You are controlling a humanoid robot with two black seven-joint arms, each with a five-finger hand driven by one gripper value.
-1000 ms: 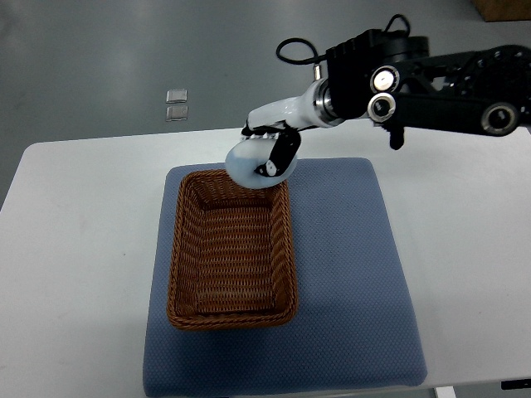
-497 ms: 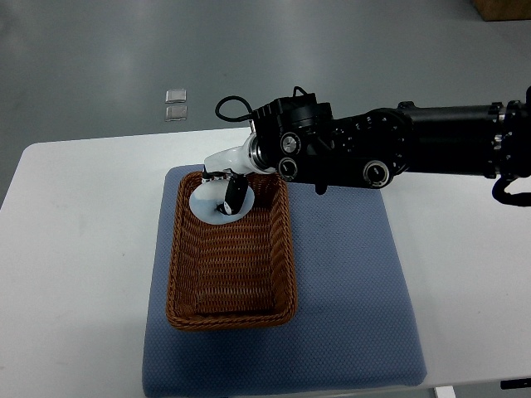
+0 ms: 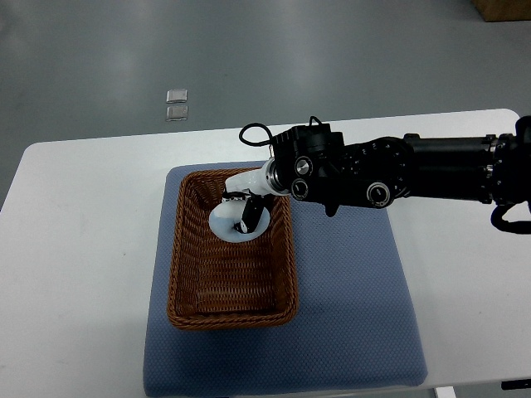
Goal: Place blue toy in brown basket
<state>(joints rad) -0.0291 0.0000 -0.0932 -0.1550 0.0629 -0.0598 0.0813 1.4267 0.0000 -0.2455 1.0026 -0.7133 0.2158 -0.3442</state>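
My right hand reaches in from the right on a black arm and is inside the far part of the brown wicker basket. Its fingers are curled around a pale blue rounded toy, which hangs low over the basket's woven floor; I cannot tell whether the toy touches the floor. The basket stands on a blue mat. The left arm does not show.
The blue mat lies on a white table whose far edge runs behind the basket. Beyond the table, two small squares lie on the grey floor. A black cable loops above the wrist.
The right hand carried the blue toy from the basket's far rim down into the basket, moving nearer and lower. Its grasp on the toy stayed shut throughout.
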